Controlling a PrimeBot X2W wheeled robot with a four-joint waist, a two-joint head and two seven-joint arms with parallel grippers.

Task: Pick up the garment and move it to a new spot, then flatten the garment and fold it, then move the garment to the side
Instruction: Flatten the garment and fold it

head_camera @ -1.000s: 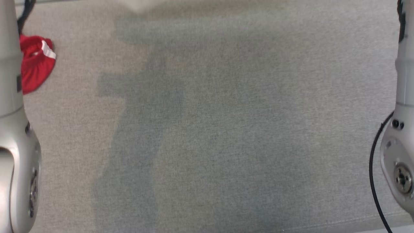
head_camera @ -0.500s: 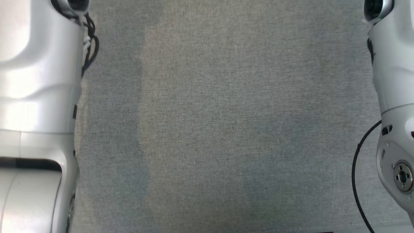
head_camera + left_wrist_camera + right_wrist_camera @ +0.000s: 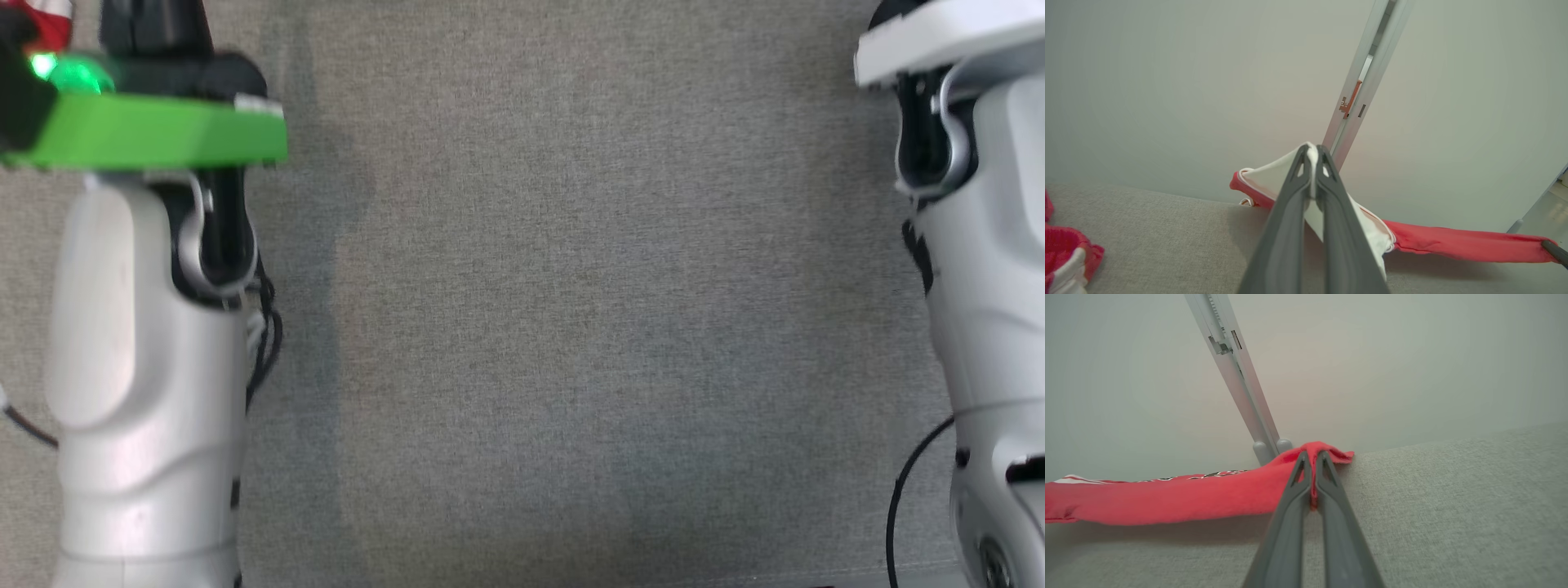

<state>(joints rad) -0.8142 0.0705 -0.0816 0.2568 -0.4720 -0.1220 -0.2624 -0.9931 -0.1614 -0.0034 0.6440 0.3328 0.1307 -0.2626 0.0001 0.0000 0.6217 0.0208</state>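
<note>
Near the far edge of the worktop (image 3: 1453, 490), left gripper (image 3: 1311, 152) clamped on the white part of the garment (image 3: 1453, 245), right gripper (image 3: 1311, 456) clamped on its red edge. Stretched between both, hanging just clear of the worktop. Beyond, a metal post (image 3: 1359, 81) against the wall (image 3: 1167, 81).

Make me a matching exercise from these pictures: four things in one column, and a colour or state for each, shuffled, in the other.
Things:
1. left pincer
2. right pincer
3. metal post
4. left wrist flange

Colours or states:
A. silver
B. shut on the white part of the garment
C. bright green
D. shut on the garment's red edge

Pairs: 1-B, 2-D, 3-A, 4-C
</note>
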